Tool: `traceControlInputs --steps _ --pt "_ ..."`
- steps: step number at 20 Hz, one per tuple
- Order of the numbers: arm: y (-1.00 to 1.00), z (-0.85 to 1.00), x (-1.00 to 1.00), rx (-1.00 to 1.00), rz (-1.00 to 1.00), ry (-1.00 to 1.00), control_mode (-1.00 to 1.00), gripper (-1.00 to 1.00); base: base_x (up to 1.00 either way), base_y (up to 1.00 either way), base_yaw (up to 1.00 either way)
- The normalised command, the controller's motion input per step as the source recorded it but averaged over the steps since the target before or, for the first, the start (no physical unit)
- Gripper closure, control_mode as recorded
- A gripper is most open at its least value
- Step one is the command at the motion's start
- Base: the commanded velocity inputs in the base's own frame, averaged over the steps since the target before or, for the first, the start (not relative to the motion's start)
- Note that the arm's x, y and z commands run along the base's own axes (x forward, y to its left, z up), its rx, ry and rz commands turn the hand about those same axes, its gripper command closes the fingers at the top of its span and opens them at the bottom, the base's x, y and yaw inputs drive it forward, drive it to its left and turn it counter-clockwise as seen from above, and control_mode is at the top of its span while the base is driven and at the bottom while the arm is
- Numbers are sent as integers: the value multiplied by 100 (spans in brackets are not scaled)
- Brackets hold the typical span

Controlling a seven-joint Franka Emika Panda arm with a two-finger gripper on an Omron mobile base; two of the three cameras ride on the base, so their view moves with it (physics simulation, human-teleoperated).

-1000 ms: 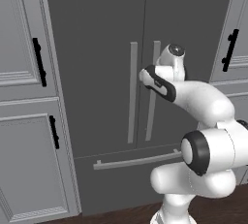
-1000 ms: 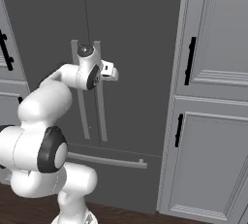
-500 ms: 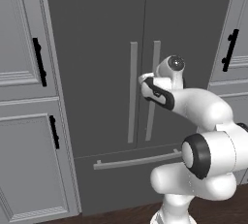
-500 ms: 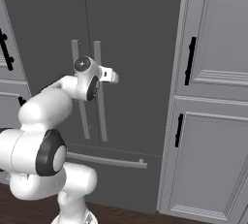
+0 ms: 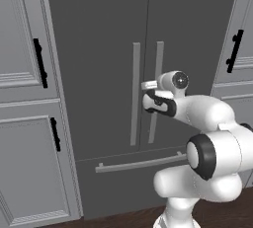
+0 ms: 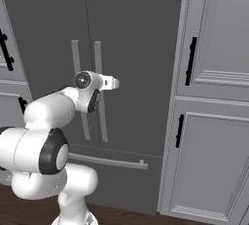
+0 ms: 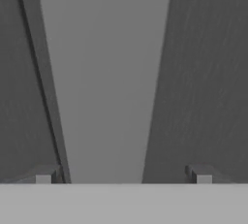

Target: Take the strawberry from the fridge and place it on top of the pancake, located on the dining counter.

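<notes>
The fridge (image 5: 99, 49) (image 6: 136, 48) stands in front of me with both dark doors shut. The strawberry is hidden behind them, and the pancake and dining counter are out of view. My gripper (image 5: 147, 85) (image 6: 115, 83) is open at the right door's pale bar handle (image 5: 158, 59) (image 6: 98, 58), about halfway down it. In the hand view that handle (image 7: 106, 72) runs up between my spread fingertips (image 7: 44, 177), with my gripper (image 7: 123, 177) straddling it and not clamped on it. The left door's handle (image 5: 135, 94) (image 6: 77, 58) is just beside it.
Light grey panelled cabinets (image 5: 24, 123) (image 6: 214, 121) with black handles (image 5: 39, 61) (image 6: 190, 61) flank the fridge. The bottom drawer's bar handle (image 5: 138, 163) (image 6: 109, 161) runs below my arm. Dark wood floor (image 5: 123, 219) lies at the base.
My hand has come down along the right door's handle and moved in closer to it. The jaws stayed wide apart and the doors stayed shut.
</notes>
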Motion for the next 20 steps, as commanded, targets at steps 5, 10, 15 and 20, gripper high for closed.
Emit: traceControlInputs --steps 5,10,15,20 --pt "0 -11 17 0 0 -7 -100 100 0 0 0" --pt "0 0 3 0 0 1 -100 100 0 0 0" --pt "-15 0 -17 0 -7 17 -100 100 0 0 0" --pt "-50 -10 -55 -3 -4 24 -100 100 0 0 0"
